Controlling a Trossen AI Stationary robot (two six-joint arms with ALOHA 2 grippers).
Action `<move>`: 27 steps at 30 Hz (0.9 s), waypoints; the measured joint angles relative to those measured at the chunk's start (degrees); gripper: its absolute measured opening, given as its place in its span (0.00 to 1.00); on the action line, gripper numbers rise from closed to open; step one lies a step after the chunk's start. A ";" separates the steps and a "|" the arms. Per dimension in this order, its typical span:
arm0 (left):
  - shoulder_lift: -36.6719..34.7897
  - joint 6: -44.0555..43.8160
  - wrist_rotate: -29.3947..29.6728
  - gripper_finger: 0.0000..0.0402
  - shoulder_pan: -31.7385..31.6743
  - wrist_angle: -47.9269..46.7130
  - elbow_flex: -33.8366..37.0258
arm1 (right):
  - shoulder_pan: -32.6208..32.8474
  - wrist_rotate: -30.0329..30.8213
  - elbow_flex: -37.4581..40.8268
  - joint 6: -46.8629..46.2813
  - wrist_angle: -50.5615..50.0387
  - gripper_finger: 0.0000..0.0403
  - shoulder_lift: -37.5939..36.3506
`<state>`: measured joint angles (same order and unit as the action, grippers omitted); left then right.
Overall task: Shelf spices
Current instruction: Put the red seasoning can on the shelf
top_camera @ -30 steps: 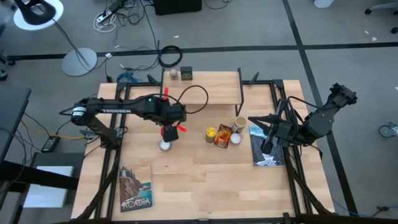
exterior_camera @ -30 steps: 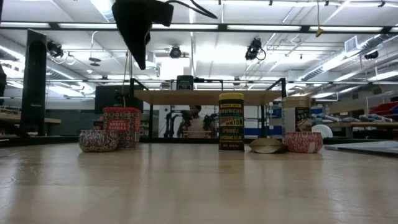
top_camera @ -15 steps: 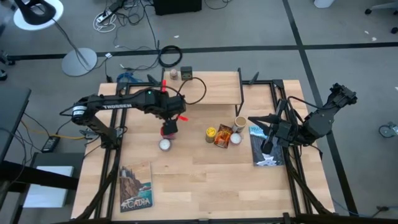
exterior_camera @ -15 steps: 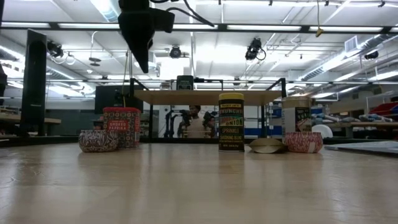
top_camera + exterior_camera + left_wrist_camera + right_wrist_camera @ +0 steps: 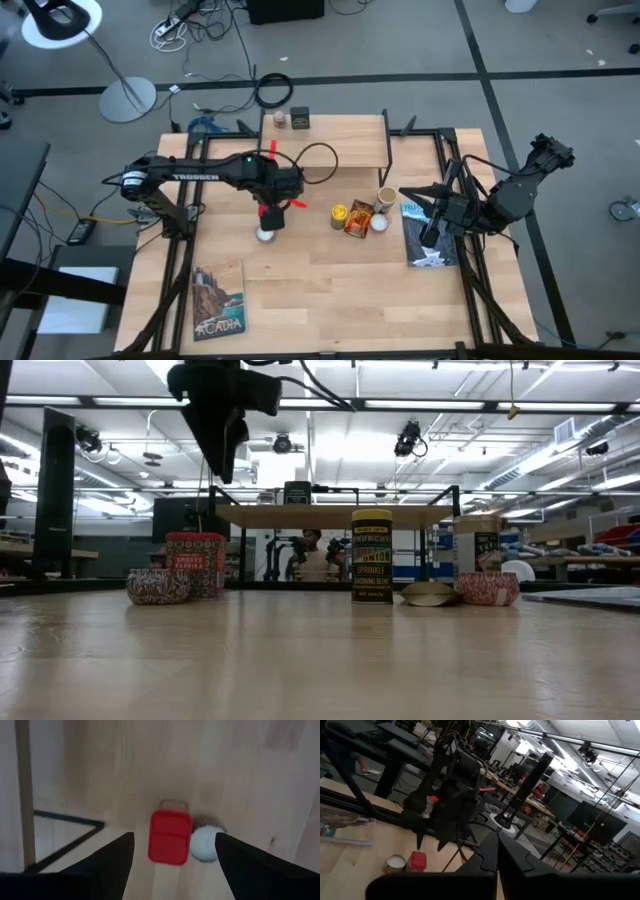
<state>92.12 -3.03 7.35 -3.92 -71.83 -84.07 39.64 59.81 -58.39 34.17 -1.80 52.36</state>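
Note:
My left gripper (image 5: 175,836) hangs open above the table's left middle and points down. Well below it stands a red tin (image 5: 170,836), between the lines of its fingers and untouched. A white-topped round tin stands against the red tin's side. Further spices stand mid-table: a yellow-lidded jar (image 5: 371,556), an orange packet (image 5: 358,218), a tan jar (image 5: 386,196) and a pale-capped jar (image 5: 378,224). The shelf (image 5: 330,142) stands at the far edge with a dark tin (image 5: 299,118) on its left end. My right gripper (image 5: 496,851) waits shut at the right edge.
One picture-covered book (image 5: 218,300) lies near the front left corner, another (image 5: 428,238) at the right edge under my right arm. A red-patterned round tin (image 5: 488,588) sits by the tan jar. Bare wood stretches along the table's near side.
My left gripper has swung a little toward the far edge and come back over the red tin, rolling at the wrist as it went. It has stayed open. The red tin and the white-topped tin have kept their places.

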 joint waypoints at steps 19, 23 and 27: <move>-0.81 -0.38 -3.15 0.71 0.61 12.90 17.50 | 0.33 0.00 0.00 0.02 0.00 0.01 0.00; -0.81 -0.33 -2.60 0.71 0.58 13.49 17.68 | 0.33 0.00 0.00 0.02 0.00 0.01 0.01; -1.13 -1.62 -3.31 0.72 0.54 13.93 17.25 | 0.33 0.00 0.00 0.02 0.00 0.01 0.02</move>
<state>90.99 -4.64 4.05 -3.38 -57.89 -66.82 39.97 59.81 -58.39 34.20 -1.80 52.38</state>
